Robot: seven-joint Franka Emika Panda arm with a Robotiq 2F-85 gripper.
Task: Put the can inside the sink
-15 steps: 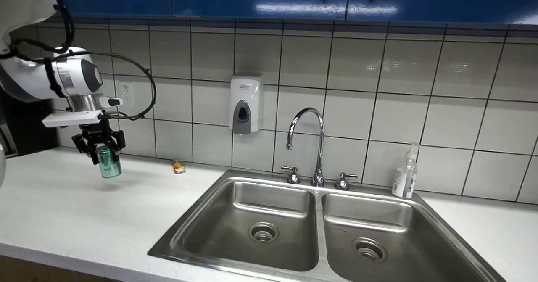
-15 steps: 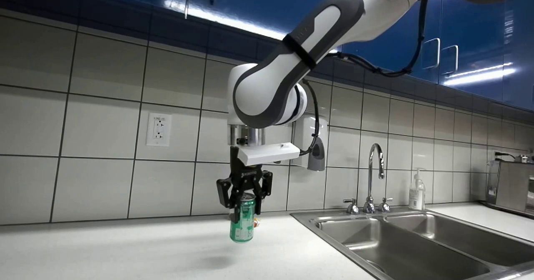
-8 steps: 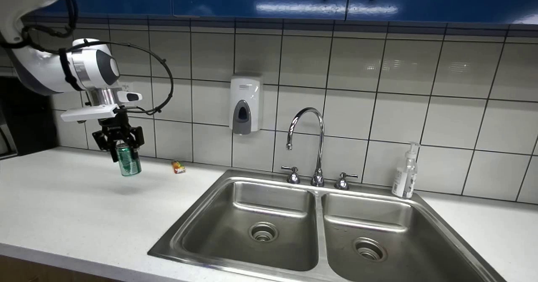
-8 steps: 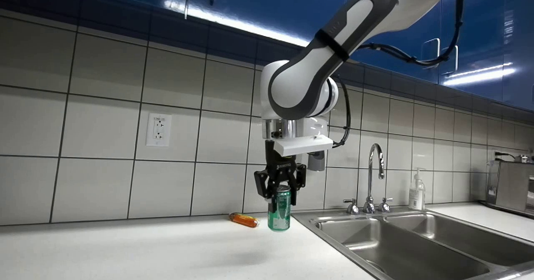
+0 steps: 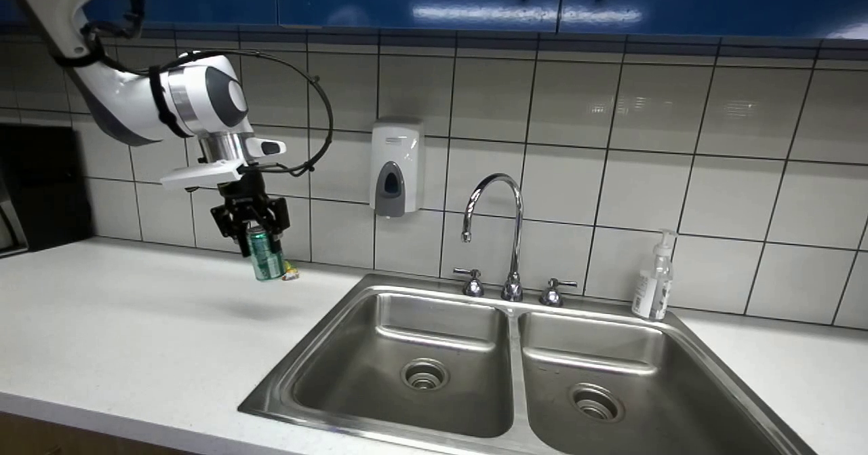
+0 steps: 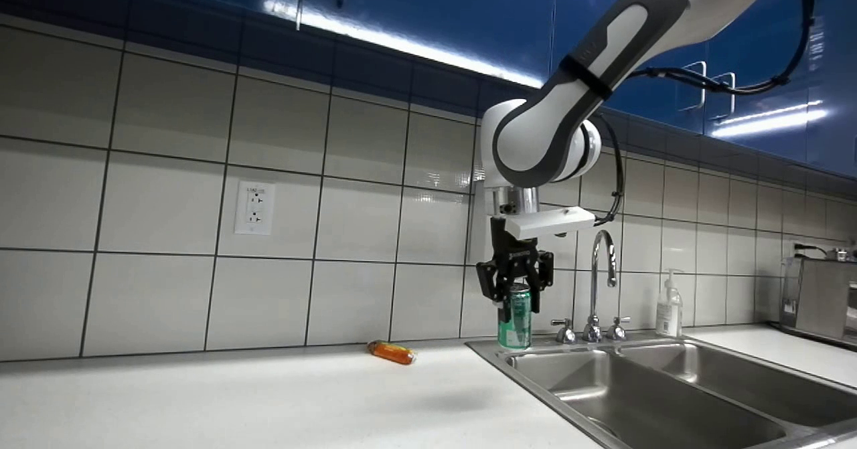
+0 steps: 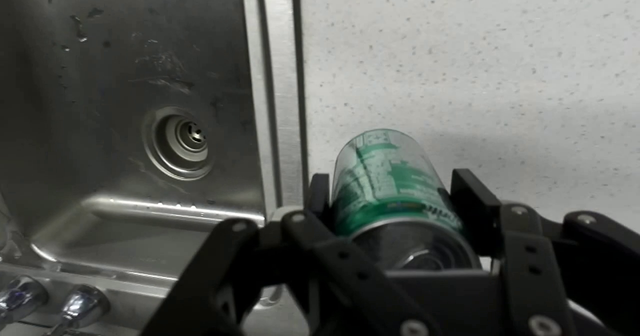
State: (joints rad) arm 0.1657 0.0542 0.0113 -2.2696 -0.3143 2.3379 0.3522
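Note:
The green can [image 5: 266, 257] hangs upright between the fingers of my gripper [image 5: 260, 245], held above the counter. It also shows in an exterior view [image 6: 514, 332] and in the wrist view [image 7: 385, 171], with its silvery top facing the camera. My gripper [image 6: 519, 307] is shut on the can, one finger on each side of its upper part. The stainless double-basin sink [image 5: 519, 387] lies to the right of the can in both exterior views. In the wrist view the sink's rim [image 7: 286, 100] runs just left of the can, with one basin and drain beyond it.
The chrome gooseneck faucet [image 5: 517, 238] rises behind the sink between two handles. A clear pump bottle [image 5: 654, 282] stands at the back right rim. A wall soap dispenser [image 5: 397, 170] hangs behind the counter. A small orange packet [image 6: 391, 352] lies on the counter near the wall.
My gripper and the can have moved right toward the sink in both exterior views, rising slightly. The can stays in the grip. The orange packet has become uncovered in an exterior view.

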